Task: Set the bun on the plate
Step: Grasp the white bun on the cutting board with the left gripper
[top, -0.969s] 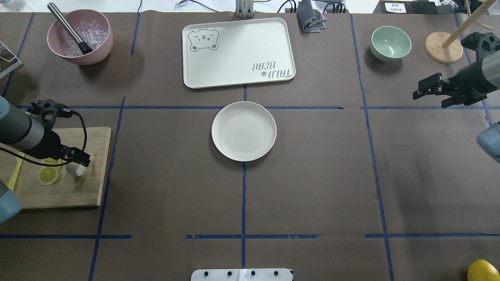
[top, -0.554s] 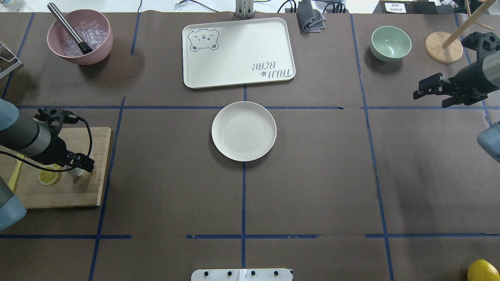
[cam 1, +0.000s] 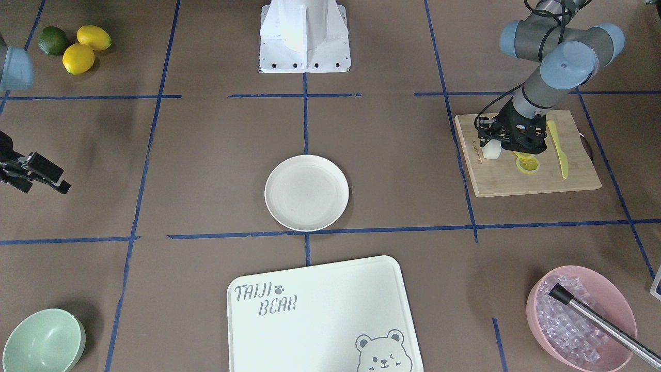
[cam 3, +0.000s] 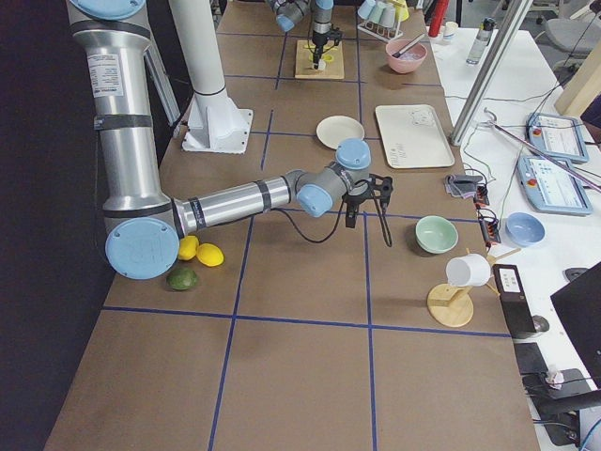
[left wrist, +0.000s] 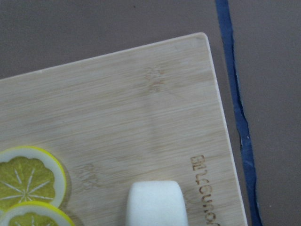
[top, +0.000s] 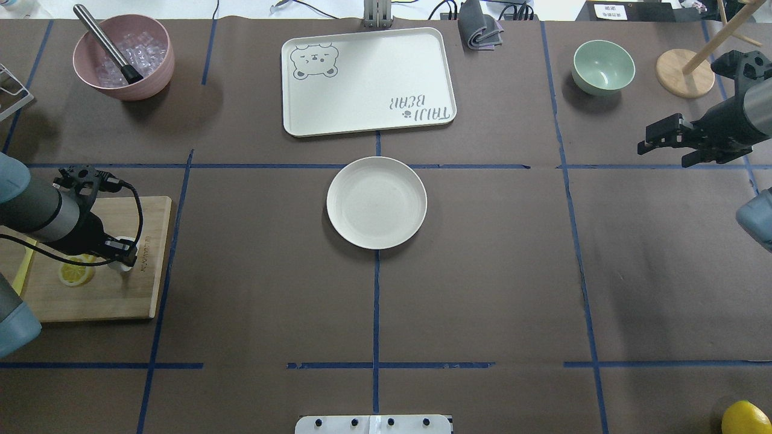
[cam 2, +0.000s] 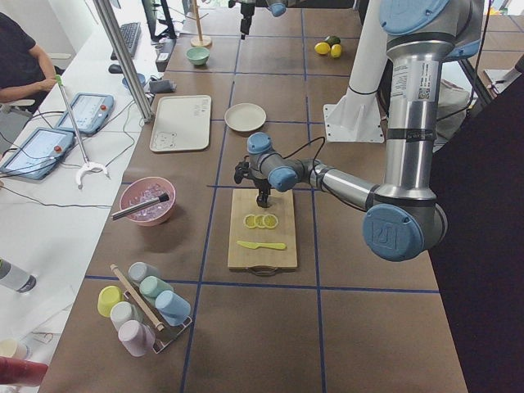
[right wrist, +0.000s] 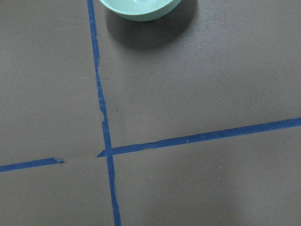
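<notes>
The bun (cam 1: pixel 491 150) sits on the wooden cutting board (top: pixel 102 298) at the robot's left end of the table, near the board's edge that faces the table's middle and just beside the lemon slices (top: pixel 76 272). The left gripper (top: pixel 125 255) is down directly over the bun, so the overhead view shows only a sliver of white under the black fingers. The left wrist camera shows the bun's rounded top at the bottom of its picture with no finger in sight, so I cannot tell whether the jaws are pressed on it or standing off it. The plate (top: pixel 376 202) lies at the centre of the table, well apart from the board, with nothing on it. A thin yellow knife (cam 1: pixel 559 150) lies on the board on the far side of the slices from the bun. The right gripper (top: pixel 654 137) hangs above bare brown table near the mint-green bowl (top: pixel 603 66), its jaws looking apart with nothing between them. The bear-printed tray (top: pixel 374 66) lies beyond the plate
</notes>
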Controlling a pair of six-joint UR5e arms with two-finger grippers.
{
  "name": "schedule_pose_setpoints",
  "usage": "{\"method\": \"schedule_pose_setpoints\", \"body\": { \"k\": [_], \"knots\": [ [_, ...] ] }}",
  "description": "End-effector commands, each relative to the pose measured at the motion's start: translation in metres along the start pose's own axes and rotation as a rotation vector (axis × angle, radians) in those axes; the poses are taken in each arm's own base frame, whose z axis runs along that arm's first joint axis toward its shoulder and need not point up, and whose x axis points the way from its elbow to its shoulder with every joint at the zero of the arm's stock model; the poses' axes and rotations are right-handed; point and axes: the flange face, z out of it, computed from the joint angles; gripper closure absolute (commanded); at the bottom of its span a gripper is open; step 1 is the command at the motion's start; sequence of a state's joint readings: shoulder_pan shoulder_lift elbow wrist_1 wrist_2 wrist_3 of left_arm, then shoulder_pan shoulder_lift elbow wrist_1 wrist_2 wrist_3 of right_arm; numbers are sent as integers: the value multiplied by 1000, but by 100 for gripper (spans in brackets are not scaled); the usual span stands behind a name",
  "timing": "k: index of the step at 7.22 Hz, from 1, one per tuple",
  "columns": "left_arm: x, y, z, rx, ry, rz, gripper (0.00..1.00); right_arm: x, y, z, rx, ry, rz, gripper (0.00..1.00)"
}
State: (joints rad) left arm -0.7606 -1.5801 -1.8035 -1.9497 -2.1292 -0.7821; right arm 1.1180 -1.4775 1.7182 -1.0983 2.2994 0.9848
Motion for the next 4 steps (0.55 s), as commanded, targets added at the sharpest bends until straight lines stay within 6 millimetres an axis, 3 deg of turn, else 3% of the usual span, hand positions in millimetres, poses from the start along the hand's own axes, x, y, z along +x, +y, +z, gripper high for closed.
{"method": "schedule_pose_setpoints", "body": {
  "k": [1,2,4],
  "knots": [
    [18,-1,-20,32,32,20,68,0,0,1,-1,0,-1,0],
    [54,-16,-48,86,85,47,68,0,0,0,-2,-2,0,0],
    [160,-66,-105,165,229,-136,68,0,1,-1,-10,-8,1,0]
  ]
}}
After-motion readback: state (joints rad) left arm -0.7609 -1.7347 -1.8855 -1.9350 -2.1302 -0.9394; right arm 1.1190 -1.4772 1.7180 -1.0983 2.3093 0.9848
